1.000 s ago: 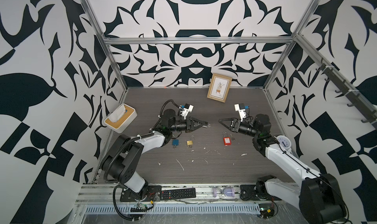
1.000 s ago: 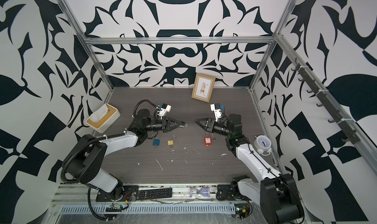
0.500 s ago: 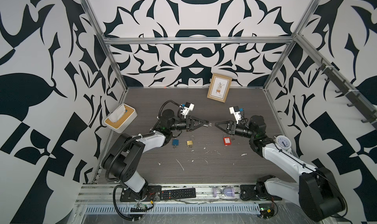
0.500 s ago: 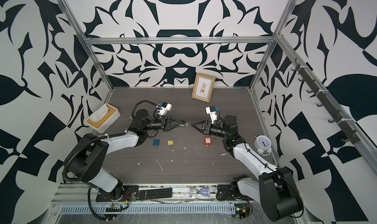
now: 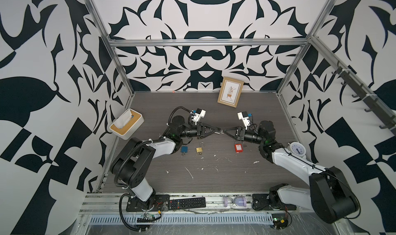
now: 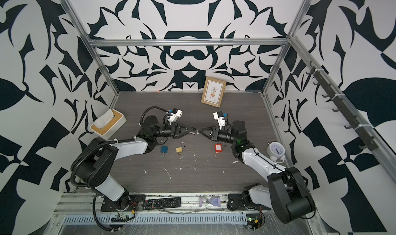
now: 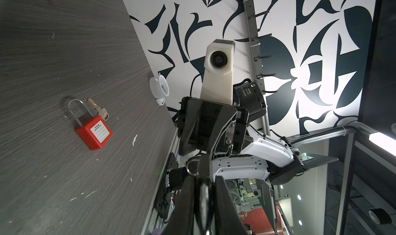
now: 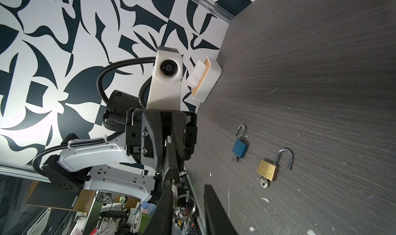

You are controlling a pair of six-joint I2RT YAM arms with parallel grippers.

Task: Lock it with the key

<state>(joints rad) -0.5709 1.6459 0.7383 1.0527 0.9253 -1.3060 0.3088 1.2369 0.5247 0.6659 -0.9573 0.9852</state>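
Pinching the key (image 5: 220, 132) lengthwise toward three o'clock, the left gripper (image 5: 218, 129) faces the spread right gripper (image 5: 225, 131) just beside it.

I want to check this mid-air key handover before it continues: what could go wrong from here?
1. The right gripper has its jaws apart at the key. If the left gripper lets go early, the key may drop to the table.
2. The key ring dangles in the right gripper's opening, so the jaws might pinch the ring instead, which would give a loose grip.
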